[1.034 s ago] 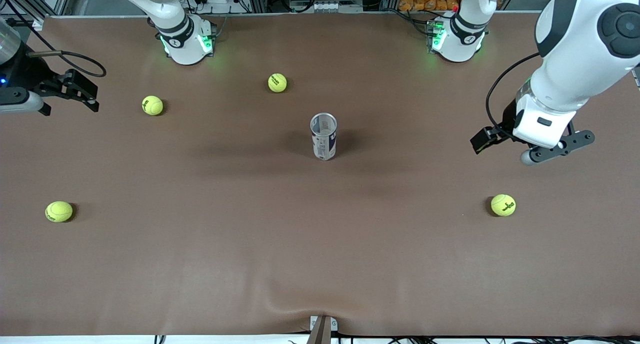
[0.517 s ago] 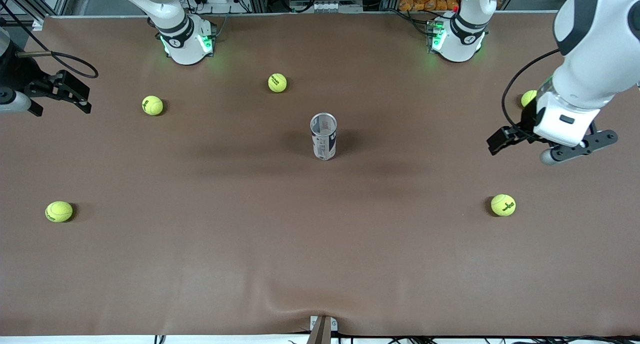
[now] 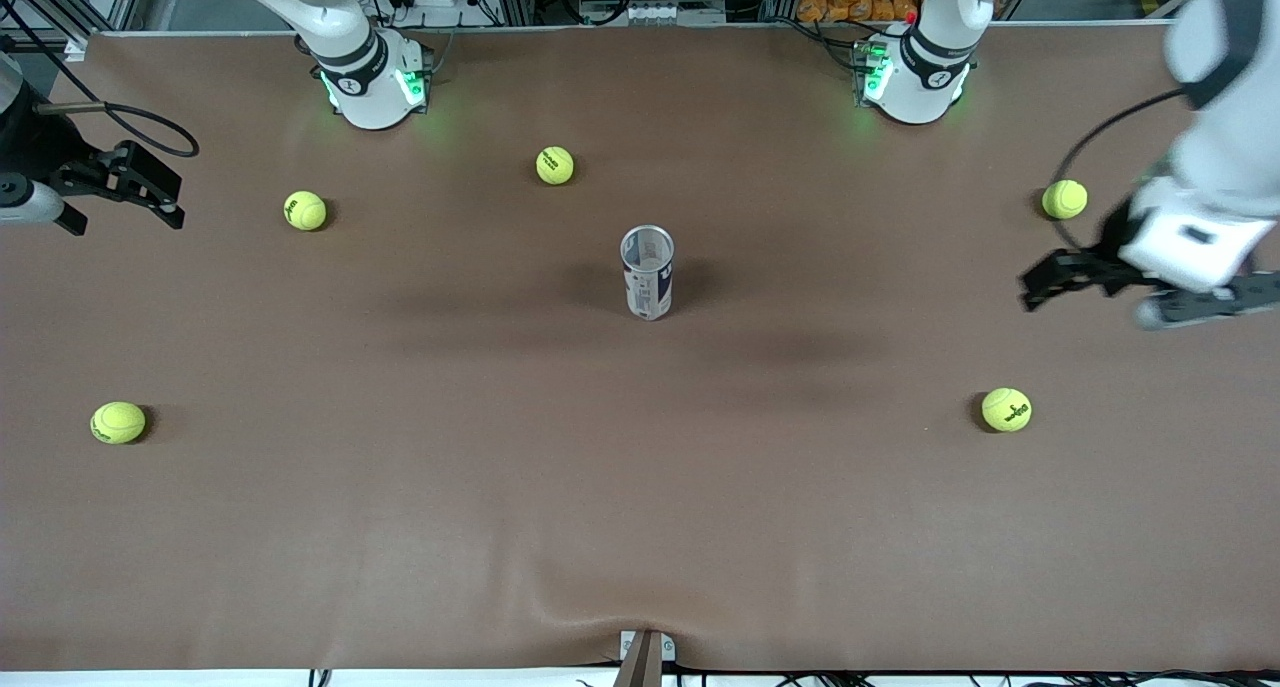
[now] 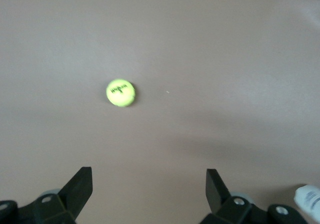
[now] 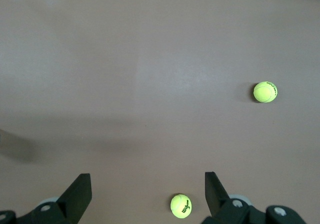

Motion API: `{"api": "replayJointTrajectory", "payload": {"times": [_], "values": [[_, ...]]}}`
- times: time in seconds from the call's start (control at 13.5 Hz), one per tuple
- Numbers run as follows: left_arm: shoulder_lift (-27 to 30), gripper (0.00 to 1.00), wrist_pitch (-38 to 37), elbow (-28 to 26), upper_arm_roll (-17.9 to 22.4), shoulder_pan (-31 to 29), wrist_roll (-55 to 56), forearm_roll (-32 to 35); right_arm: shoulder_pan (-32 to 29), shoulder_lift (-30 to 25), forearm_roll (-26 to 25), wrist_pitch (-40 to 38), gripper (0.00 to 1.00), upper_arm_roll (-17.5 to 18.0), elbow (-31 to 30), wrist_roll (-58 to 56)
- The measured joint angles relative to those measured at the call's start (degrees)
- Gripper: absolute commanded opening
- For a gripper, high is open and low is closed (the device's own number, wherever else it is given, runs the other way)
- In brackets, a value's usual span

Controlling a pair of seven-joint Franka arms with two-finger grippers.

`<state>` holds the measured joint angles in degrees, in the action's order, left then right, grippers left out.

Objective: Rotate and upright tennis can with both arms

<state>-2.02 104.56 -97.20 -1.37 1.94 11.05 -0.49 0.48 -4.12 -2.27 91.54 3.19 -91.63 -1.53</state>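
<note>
The tennis can (image 3: 647, 285) stands upright in the middle of the table, open silver rim up, white and dark blue label on its side. My left gripper (image 3: 1035, 285) is open and empty in the air over the left arm's end of the table, well apart from the can. In the left wrist view its fingers (image 4: 148, 179) are spread wide with a tennis ball on the table ahead of them. My right gripper (image 3: 165, 189) is open and empty over the right arm's end of the table. It is also open in the right wrist view (image 5: 147, 191).
Several yellow-green tennis balls lie around: one (image 3: 555, 165) near the bases, one (image 3: 305, 210) and one (image 3: 118, 422) toward the right arm's end, one (image 3: 1064, 199) and one (image 3: 1006, 409) toward the left arm's end. The brown table cover (image 3: 640, 507) wrinkles at its front edge.
My left arm has swung away from the can toward its end of the table, uncovering a ball there. My right gripper drew slightly outward, then held still. The can has not moved.
</note>
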Motion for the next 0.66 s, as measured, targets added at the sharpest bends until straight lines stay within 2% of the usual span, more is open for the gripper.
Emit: {"api": "replayJointTrajectory", "payload": {"times": [0.15,0.37,0.66], "values": [[0.69,1.00,-3.03,1.84,3.46,-0.10,-5.08,-0.60,0.00,0.00,0.00,0.00,1.00,0.02,0.00,0.00],[2.03,1.00,-9.38,5.44,3.86,0.26,-5.74,-0.60,0.00,0.00,0.00,0.00,1.00,0.03,0.00,0.00],[3.01,1.00,-11.42,6.01,5.38,0.34,-11.50,-0.58,0.00,0.00,0.00,0.00,1.00,0.04,0.00,0.00]]}}
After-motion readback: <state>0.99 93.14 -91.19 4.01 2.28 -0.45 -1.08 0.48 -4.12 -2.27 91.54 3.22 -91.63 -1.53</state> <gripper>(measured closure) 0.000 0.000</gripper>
